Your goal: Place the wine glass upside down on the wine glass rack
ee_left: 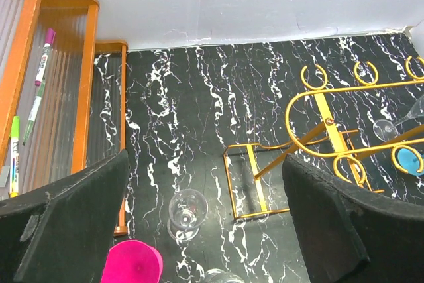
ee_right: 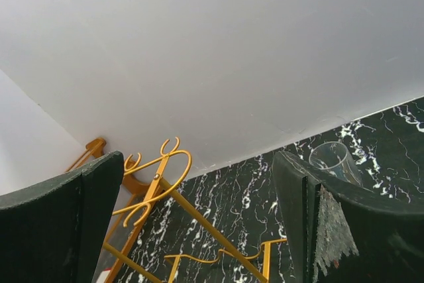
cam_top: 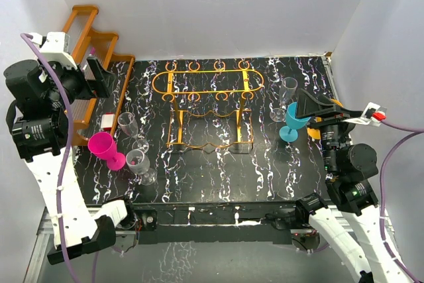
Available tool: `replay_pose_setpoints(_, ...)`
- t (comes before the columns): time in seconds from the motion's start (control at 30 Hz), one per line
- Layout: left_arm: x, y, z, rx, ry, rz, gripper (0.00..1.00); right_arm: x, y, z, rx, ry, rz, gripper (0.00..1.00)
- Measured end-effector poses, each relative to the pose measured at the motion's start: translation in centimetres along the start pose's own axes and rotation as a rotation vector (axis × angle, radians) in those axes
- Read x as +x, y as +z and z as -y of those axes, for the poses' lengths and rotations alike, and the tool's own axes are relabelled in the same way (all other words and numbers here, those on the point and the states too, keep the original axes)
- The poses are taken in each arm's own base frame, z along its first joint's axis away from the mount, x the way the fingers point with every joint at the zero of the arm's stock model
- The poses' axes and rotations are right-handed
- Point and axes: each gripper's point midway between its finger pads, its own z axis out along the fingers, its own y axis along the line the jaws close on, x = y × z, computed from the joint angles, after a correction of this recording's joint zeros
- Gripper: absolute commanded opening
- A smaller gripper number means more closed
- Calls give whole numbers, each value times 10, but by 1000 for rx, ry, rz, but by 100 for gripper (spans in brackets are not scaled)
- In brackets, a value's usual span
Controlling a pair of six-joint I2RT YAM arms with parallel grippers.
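Left gripper (ee_left: 205, 160) and right gripper (ee_right: 197, 160) wide open, empty; thin orange-gold wire wine glass rack (cam_top: 209, 81) upper centre; purple-capped marker (ee_left: 45, 54) print unreadable.

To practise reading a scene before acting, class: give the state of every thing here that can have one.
wine glass rack, standing, no glass on it
pink glass, upright
teal glass, upright
clear glasses near the pink glass, upright
clear glass near the teal glass, upright
left gripper, open, empty
right gripper, open, empty

walls (cam_top: 212, 4): plain white, evenly lit | tabletop (cam_top: 218, 177): black marble pattern, white veins
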Motion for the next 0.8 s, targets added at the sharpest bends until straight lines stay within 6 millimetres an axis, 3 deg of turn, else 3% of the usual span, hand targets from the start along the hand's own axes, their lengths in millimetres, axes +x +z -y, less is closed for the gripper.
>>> replay_pose_setpoints(0.73, 6, 6, 0, 26, 29, -10, 97, 17, 4, 8, 33, 10, -38, 99)
replay_pose_setpoints(0.8, 12, 7, -4, 21, 59, -48, 88, 21, 6, 10, 40, 9, -49, 99)
